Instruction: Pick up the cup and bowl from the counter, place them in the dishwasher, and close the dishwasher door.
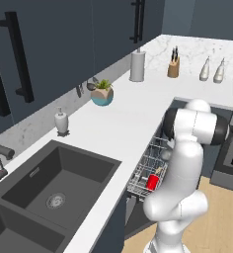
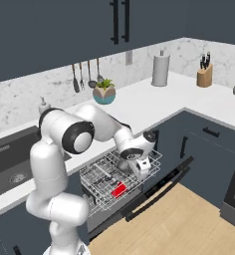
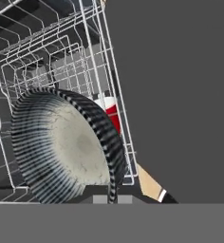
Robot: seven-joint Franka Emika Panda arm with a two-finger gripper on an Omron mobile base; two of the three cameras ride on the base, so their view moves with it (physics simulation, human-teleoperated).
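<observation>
Bowl going into the rack, cup already in

Left of the hand view, the bowl [image 3: 66, 147] sits pinched in the gripper [image 3: 109, 199] over the dishwasher [image 3: 47, 61] rack; the cup [image 3: 111, 114] lies centre. Next, I judge: release, then shut the dishwasher door [image 3: 180, 95] at right.

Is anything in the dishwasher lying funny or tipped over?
Yes. The cup lies on its side in the dishwasher's rack instead of standing. In the hand view the bowl is tilted on its edge over the rack, right at the gripper. Nothing looks spilled or broken.
</observation>
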